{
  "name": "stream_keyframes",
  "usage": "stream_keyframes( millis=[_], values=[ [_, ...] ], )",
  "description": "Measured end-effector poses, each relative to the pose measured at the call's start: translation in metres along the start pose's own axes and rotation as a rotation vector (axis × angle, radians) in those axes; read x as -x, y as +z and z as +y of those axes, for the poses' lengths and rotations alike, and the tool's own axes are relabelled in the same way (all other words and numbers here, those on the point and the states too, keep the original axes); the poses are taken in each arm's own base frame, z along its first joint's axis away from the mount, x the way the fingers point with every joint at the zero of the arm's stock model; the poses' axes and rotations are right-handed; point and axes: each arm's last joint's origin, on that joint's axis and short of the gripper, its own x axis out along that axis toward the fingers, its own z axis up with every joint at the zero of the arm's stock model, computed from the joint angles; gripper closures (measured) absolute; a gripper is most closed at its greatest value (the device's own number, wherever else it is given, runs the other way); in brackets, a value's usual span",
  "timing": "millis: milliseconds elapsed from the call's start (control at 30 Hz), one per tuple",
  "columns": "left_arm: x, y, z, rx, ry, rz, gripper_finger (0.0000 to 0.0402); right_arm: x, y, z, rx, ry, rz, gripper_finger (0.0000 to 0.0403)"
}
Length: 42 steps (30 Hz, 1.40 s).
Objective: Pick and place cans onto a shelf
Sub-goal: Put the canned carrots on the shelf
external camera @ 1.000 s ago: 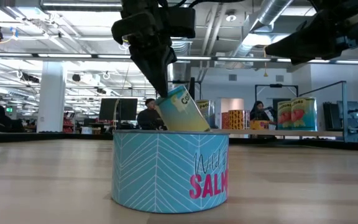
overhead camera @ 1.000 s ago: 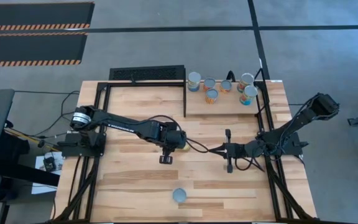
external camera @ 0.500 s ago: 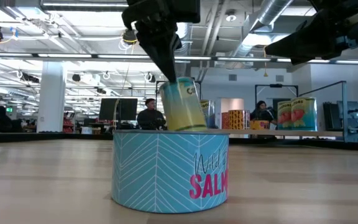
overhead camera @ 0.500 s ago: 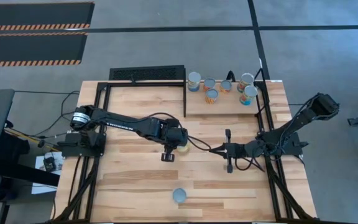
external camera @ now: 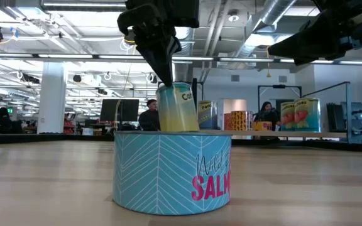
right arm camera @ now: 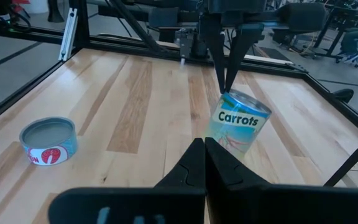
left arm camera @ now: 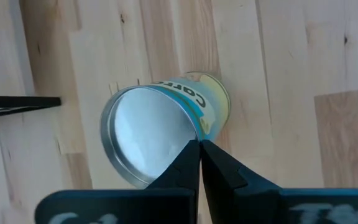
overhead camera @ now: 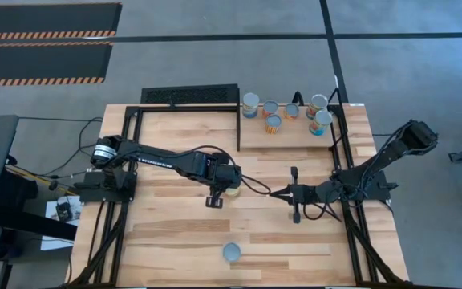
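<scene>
A can labelled "Carrots" (right arm camera: 238,124), pale blue and yellow with a silver top, stands tilted near the table's middle (overhead camera: 233,190). My left gripper (left arm camera: 199,146) comes down on its top rim with its fingers closed. My right gripper (right arm camera: 202,146) is shut and empty, well above the table to the can's right (overhead camera: 295,195), pointing at it. A flat blue salmon can (overhead camera: 232,252) sits on its base near the front edge. Several cans (overhead camera: 273,123) stand on the raised light-wood shelf (overhead camera: 291,140) at the far right. My left gripper has the carrots can by the rim of its silver top (left arm camera: 194,138), pinched at the fingertips (right arm camera: 224,84). The fingers come from above, pointing down. The can leans, its top tipped toward the table's far side, with its lower edge (right arm camera: 219,144) on the wood.
Black frame bars run along the table's sides and around the shelf (overhead camera: 239,128). A black grille (overhead camera: 189,95) lies at the far edge. Bare wood lies between the carrots can and the salmon can (right arm camera: 48,142). People sit in the room behind (external camera: 148,116).
The carrots can has tipped from a strong lean to nearly upright, its top swinging under my left gripper while its bottom stays low. My left gripper has shifted slightly with it, its fingers still closed at the rim.
</scene>
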Motion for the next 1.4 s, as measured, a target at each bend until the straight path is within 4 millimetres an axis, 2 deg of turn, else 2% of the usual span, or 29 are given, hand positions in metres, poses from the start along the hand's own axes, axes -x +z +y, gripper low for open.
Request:
stream_keyframes(
  millis=[300,467,667,1000,1200,1400],
  values=[
    [0.000,0.000,0.000,-0.011,0.001,-0.004,0.0401,0.000,0.000,0.000,0.000,0.000,0.001,0.0393],
    [-0.018,0.002,-0.004,-0.019,0.002,0.032,0.0401,0.000,0.000,0.000,0.001,0.000,0.002,0.0393],
    [-0.026,0.004,-0.010,-0.033,0.001,0.042,0.0401,0.000,0.000,0.000,0.001,0.002,0.000,0.0393],
    [-0.014,0.013,-0.008,-0.031,0.054,0.007,0.0397,0.000,0.000,0.000,0.002,0.002,0.003,0.0393],
    [-0.006,0.017,-0.007,-0.057,0.054,0.005,0.0356,0.000,0.000,0.000,0.002,0.002,0.002,0.0393],
    [0.018,0.025,-0.006,-0.079,0.076,-0.067,0.0315,0.000,0.000,0.000,0.002,0.002,0.002,0.0393]
  ],
)
